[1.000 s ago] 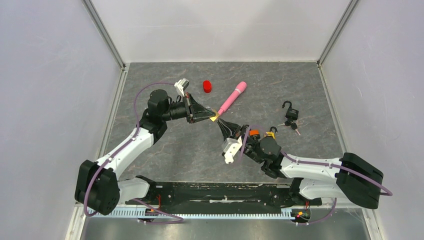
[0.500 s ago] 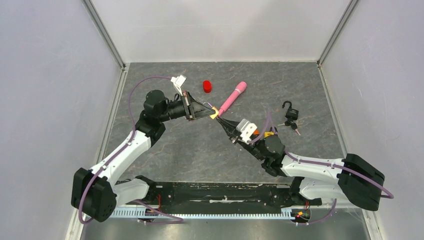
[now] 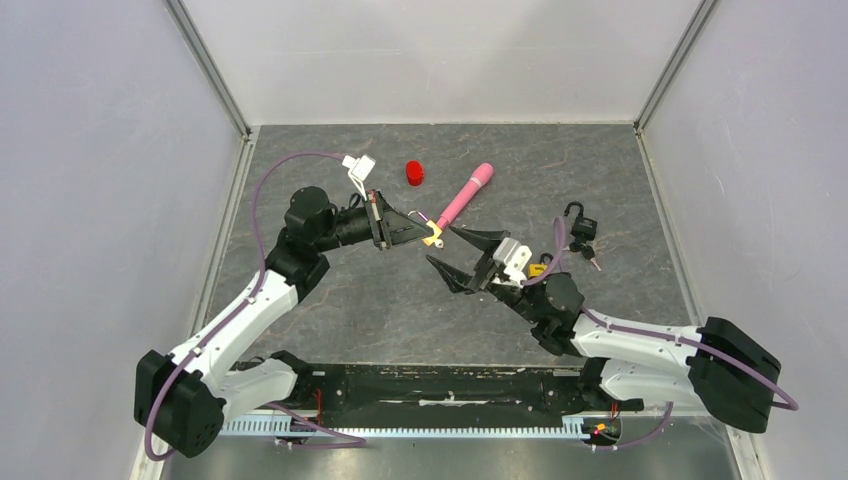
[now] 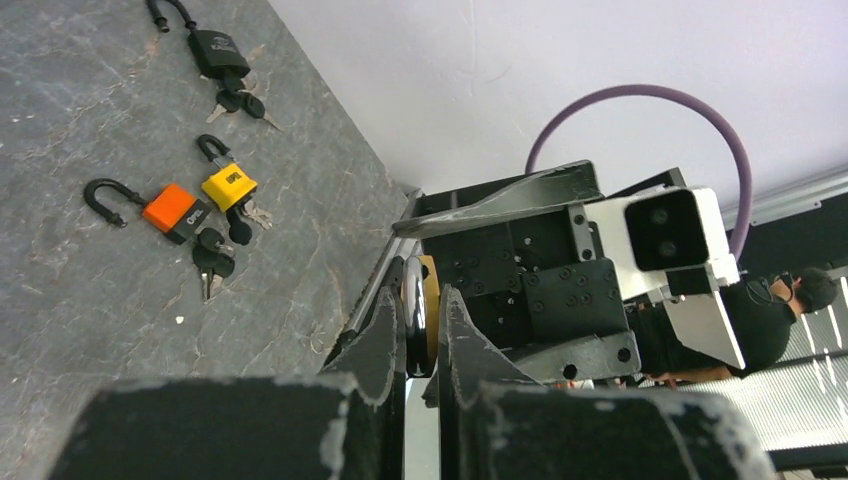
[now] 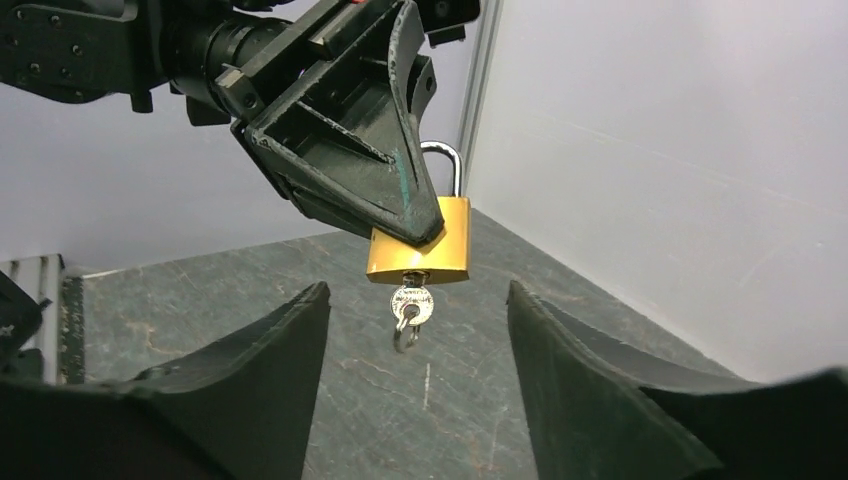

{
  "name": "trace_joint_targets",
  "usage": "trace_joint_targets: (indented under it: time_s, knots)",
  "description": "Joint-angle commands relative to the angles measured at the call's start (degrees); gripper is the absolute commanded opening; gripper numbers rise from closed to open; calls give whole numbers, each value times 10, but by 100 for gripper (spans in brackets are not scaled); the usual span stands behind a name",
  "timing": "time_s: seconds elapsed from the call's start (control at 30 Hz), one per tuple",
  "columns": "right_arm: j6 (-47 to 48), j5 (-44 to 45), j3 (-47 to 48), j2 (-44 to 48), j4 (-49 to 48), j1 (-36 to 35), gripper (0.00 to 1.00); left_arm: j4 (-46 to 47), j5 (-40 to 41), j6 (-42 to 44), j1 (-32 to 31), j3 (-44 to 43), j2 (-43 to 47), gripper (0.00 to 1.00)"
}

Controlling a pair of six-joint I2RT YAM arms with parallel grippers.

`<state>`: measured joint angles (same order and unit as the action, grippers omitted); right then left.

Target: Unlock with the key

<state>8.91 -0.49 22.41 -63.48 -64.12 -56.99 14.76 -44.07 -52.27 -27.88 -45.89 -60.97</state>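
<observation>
My left gripper [image 3: 428,235] is shut on a brass padlock [image 3: 433,236] and holds it in the air above the middle of the table. In the right wrist view the padlock [image 5: 420,240] hangs from the left fingers with its shackle up. A silver key [image 5: 411,302] with a small ring sticks out of the keyhole below. One leg of the shackle is hidden behind a finger. My right gripper [image 3: 443,246] is open just in front of the key, one finger on each side, touching nothing. In the left wrist view the left gripper [image 4: 421,300] pinches the padlock [image 4: 430,300] edge-on.
A red cap [image 3: 414,173] and a pink stick [image 3: 462,195] lie behind the grippers. A black padlock [image 3: 580,232] with keys lies at the right. The left wrist view also shows an orange padlock [image 4: 172,210] and a yellow padlock [image 4: 227,187], both with shackles open.
My right gripper, shut at the key before, has opened and drawn back a little, its wrist turned. The key stays in the padlock. The left gripper keeps its hold.
</observation>
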Motion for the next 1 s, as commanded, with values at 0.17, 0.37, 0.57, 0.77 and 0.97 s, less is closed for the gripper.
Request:
trace_joint_targets:
  time_s: [0.17,0.37,0.57,0.77,0.97]
  knots:
    - [108,-10,1,15,3,1,79,-5,12,21,0,-7,0,2]
    - [105,-8,14,-14,-22,1,79,-2,6,16,0,-10,0,2]
    - [90,-20,33,-35,-36,1,69,-2,7,16,0,-5,1,2]
    - [85,-13,40,-39,-51,1,64,-2,12,15,-1,-1,1,2]
    - [83,-11,51,-45,-39,1,56,-2,13,14,-1,-1,0,2]
